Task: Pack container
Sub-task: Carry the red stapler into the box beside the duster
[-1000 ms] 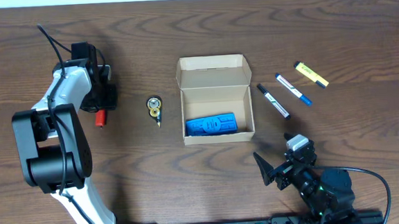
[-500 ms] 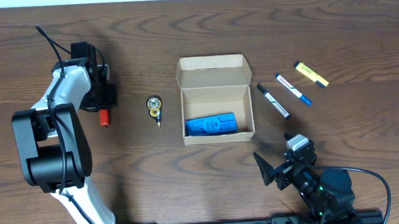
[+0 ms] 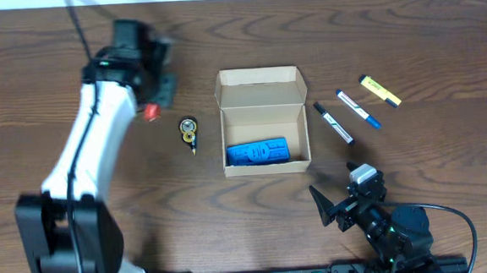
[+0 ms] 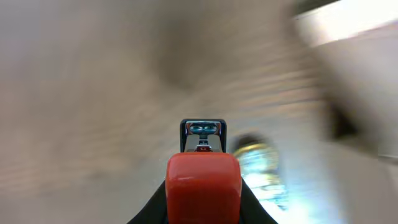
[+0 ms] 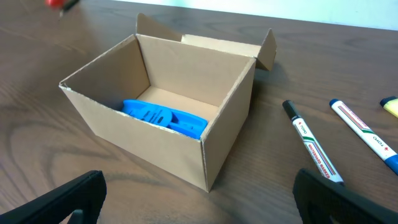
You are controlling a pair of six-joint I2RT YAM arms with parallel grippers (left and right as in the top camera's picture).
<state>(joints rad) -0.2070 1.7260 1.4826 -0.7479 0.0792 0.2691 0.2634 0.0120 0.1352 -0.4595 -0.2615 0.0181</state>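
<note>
Cardboard is setting the terms here: the box (image 3: 262, 123) is sitting open at mid-table, its lid (image 3: 257, 86) folded back along the far side, and a blue item (image 3: 257, 152) is lying inside against the near wall. The left gripper (image 3: 153, 104) is hanging to the far left of the box, its fingers pressing on a red item (image 4: 203, 186). The left wrist view is smearing everything else, so I cannot tell how high above the table (image 3: 232, 230) it is. The right gripper (image 3: 337, 209) is resting near and to the right of the box, its fingers spread wide and holding nothing. A round yellow gadget (image 3: 190, 130) is lying left of the box. On the right a black marker (image 3: 332, 122) is lying just beside the wall, with a blue marker (image 3: 357, 108) and a yellow highlighter (image 3: 380, 91) farther out. The box is looking light and thin-walled, so it is likely to slide on the wood at a nudge and dent under a hard pinch. A wall top near a corner fold, where the board is stiffest, is looking like the place to steady it. For closing, the lid's free edge is the better hold, since it should swing easily on its crease.
</note>
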